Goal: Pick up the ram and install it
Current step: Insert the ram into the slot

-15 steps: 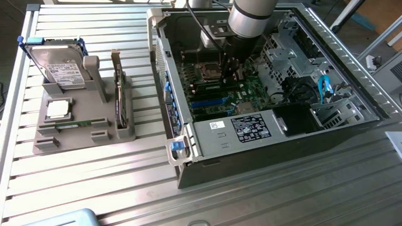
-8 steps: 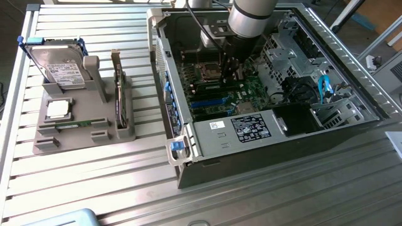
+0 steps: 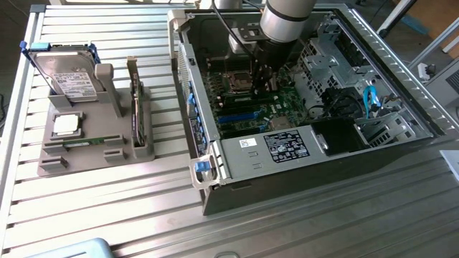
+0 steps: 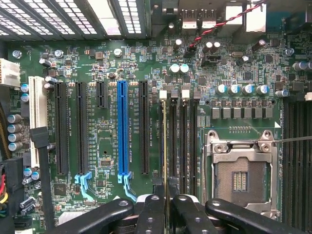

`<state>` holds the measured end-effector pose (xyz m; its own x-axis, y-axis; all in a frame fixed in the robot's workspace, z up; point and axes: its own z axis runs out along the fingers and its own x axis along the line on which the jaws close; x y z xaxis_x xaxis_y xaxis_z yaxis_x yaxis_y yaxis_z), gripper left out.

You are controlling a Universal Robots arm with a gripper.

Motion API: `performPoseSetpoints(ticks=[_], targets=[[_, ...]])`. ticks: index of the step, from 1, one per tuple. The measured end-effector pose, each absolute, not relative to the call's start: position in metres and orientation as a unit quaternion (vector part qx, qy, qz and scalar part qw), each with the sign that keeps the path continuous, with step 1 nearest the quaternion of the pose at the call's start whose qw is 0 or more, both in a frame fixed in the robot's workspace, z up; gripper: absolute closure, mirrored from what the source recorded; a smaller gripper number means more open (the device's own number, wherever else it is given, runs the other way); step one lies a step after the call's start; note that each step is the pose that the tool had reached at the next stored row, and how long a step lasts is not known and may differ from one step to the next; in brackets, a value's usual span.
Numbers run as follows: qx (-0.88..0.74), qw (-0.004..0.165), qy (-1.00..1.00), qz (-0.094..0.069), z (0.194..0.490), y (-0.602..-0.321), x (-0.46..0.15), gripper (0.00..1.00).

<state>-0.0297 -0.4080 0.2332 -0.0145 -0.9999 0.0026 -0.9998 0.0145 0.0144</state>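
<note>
My gripper (image 4: 165,207) is shut on the ram (image 4: 165,146), a thin stick seen edge-on between the two black fingers (image 4: 150,214). The ram stands lengthwise over the first black memory slot (image 4: 171,146), beside the CPU socket (image 4: 240,170); whether it is seated I cannot tell. In the exterior view the gripper (image 3: 263,80) reaches down into the open computer case (image 3: 301,156), over the green motherboard (image 3: 280,105). A second green ram stick (image 3: 80,142) lies flat in the grey holder (image 3: 93,153) on the table at the exterior view's left.
The holder also carries a silver hard drive (image 3: 68,78), a CPU chip (image 3: 66,123) and an upright expansion card (image 3: 135,107). Inside the case are blue and black card slots (image 4: 123,131), a power supply (image 3: 287,145), a drive cage (image 3: 326,59) and cables (image 3: 369,102).
</note>
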Motion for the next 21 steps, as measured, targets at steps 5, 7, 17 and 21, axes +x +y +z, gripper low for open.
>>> performPoseSetpoints(ticks=[5,7,17,21], targets=[[0.702,0.006,-0.712,-0.004,0.2314,-0.408,-0.0297,0.87],[0.702,0.006,-0.712,-0.004,0.2313,-0.408,-0.0297,0.87],[0.702,0.006,-0.712,-0.004,0.2344,-0.408,-0.0297,0.87],[0.702,0.006,-0.712,-0.004,0.2344,-0.408,-0.0296,0.87]])
